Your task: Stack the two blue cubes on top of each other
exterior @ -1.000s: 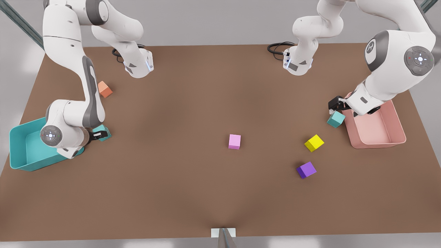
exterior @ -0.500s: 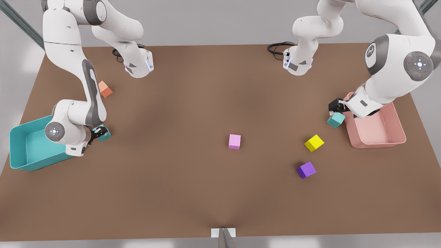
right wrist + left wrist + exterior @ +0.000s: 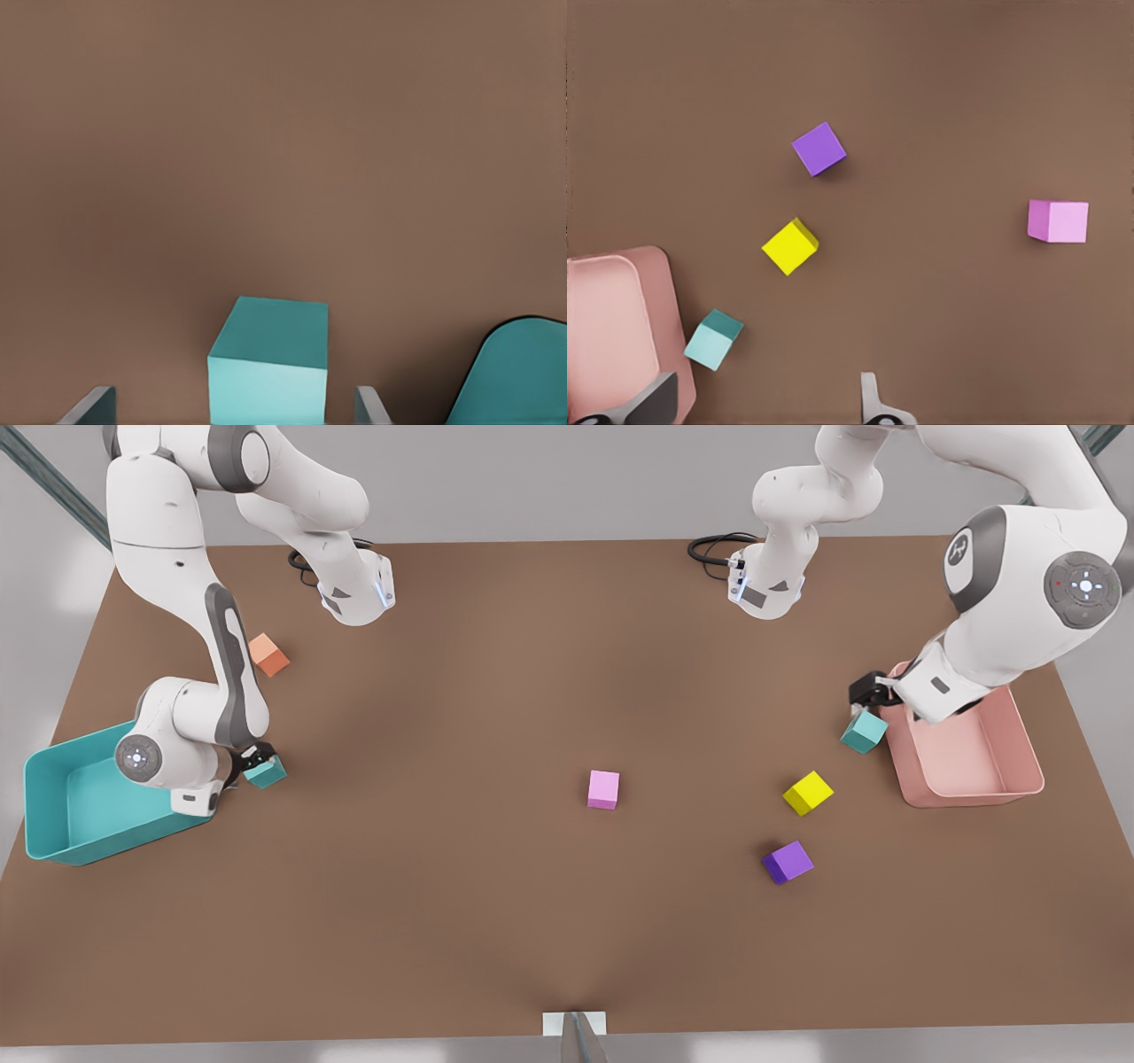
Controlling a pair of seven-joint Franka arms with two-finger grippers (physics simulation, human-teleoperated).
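Lying nearest on the tabletop are the purple cube, the yellow cube and the pink cube. Farther, at the front view's left, the right gripper has its fingers apart around one blue cube, just beside the teal bin. At the front view's right, the left gripper, fingers apart, hovers above the other blue cube, near the pink bin. Farthest is the orange cube.
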